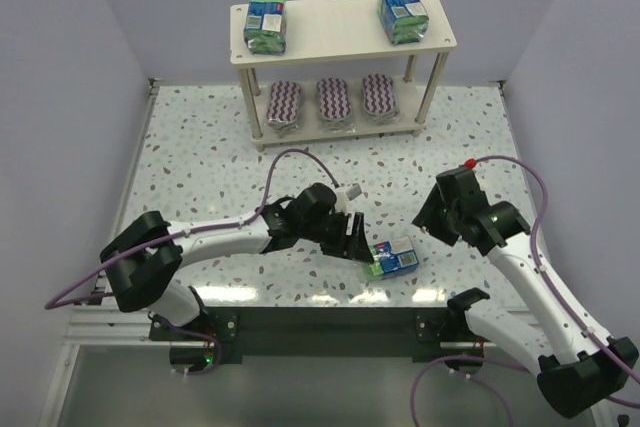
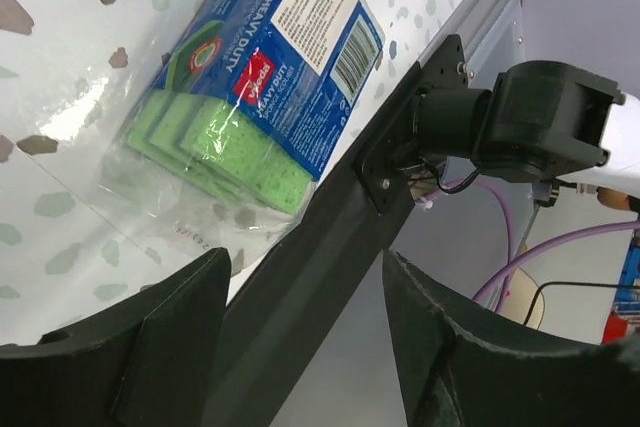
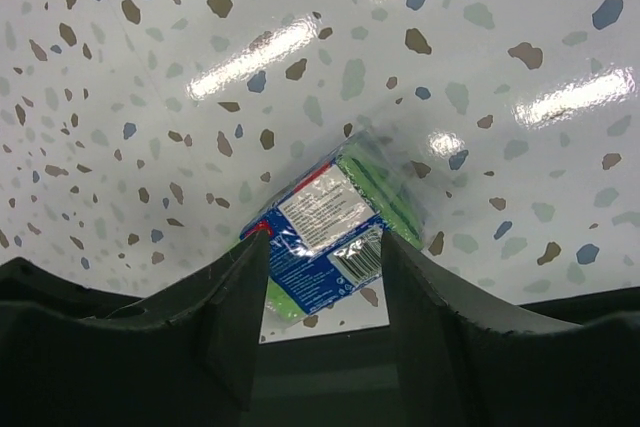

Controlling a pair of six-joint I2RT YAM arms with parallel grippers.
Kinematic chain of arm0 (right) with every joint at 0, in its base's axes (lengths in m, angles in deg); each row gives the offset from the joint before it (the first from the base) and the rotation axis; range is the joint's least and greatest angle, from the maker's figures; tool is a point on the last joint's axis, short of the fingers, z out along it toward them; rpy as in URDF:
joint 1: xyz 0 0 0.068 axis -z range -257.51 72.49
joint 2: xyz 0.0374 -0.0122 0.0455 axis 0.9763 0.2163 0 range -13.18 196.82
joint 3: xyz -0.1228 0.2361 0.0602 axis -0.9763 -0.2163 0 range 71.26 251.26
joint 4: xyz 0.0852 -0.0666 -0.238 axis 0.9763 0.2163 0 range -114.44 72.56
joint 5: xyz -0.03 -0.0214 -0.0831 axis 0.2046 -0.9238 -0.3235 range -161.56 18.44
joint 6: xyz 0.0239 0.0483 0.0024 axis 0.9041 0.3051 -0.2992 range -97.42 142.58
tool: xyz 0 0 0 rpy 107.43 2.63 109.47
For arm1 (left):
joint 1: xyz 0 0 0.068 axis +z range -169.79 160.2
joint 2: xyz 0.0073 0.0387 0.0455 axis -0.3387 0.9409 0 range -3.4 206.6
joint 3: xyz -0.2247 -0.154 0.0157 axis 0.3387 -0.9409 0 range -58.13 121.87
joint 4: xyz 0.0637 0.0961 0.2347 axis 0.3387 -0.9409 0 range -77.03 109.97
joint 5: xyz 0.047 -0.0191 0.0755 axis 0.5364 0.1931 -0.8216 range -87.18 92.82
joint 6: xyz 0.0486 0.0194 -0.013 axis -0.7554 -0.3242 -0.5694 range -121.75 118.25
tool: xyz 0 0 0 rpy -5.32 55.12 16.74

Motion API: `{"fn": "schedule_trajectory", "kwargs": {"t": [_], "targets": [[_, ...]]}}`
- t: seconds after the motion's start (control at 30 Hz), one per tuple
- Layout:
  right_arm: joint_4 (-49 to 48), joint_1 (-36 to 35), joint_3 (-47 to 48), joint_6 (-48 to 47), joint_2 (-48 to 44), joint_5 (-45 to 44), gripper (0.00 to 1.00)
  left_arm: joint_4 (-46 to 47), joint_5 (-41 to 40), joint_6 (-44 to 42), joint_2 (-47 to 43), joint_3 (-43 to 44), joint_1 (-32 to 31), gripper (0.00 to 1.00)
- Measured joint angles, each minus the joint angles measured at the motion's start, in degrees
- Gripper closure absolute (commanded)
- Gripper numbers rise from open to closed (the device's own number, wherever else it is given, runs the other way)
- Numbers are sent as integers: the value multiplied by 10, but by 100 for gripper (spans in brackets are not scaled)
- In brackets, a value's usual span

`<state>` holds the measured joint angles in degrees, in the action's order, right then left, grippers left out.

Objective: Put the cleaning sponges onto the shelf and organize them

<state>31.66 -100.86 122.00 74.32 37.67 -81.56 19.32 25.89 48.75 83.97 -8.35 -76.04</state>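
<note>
Nearest us, a black rail [image 1: 330,332] runs along the near edge of the speckled table [image 1: 200,147], and both arms are bolted to it. We see the left arm [image 1: 215,238] reaching rightward across the near strip of the table. The right arm [image 1: 540,292] bends up and leftward from the other corner.

Just past the rail, 1 green-and-blue sponge pack [image 1: 392,255] lies flat on the table with its label up. The left claw [image 2: 305,272] sits just beside the pack's left end. Its jaws stand apart with nothing between them. In its own view the pack lies ahead of the fingers [image 2: 165,337], not within them. We cannot tell whether a fingertip touches the wrapper.

The right claw [image 3: 325,242] hangs above the table, to the right of the pack and a little farther back. Its jaws are likewise apart and grip nothing. Looking down between them, we see the white label and green sponge on the table below.

At the far end stands the cream shelf [image 1: 250,97]. On its lower board [image 1: 340,132], 3 zigzag-striped oval pads [image 1: 333,100] lie side by side in a row. On its top board [image 1: 340,27] rest 2 more packs, the left pack [image 1: 267,22] at 1 end and the right pack [image 1: 403,14] at the other, well apart.
</note>
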Motion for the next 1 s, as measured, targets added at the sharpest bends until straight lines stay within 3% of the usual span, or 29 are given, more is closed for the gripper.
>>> {"fn": "schedule_trajectory", "kwargs": {"t": [0.4, 0.57, 0.7, 0.8, 0.9, 1.0], "targets": [[-9, 0, -21, 11, 0, 4, 50, 2, -46, 49, 68, 19, -14, 29], [-14, 0, -21, 12, 0, 5, 52, 6, -60, 59, 115, 45, -17, 34], [-16, 0, -21, 14, 0, 6, 53, 14, -68, 60, 147, 62, -17, 52], [-17, 0, -22, 14, -1, 7, 54, 27, -66, 62, 161, 73, -17, 80], [-18, 0, -22, 14, -6, 7, 55, 34, -67, 61, 161, 73, -17, 100], [-18, 0, -22, 15, -10, 7, 55, 31, -72, 59, 154, 71, -17, 100]]}}
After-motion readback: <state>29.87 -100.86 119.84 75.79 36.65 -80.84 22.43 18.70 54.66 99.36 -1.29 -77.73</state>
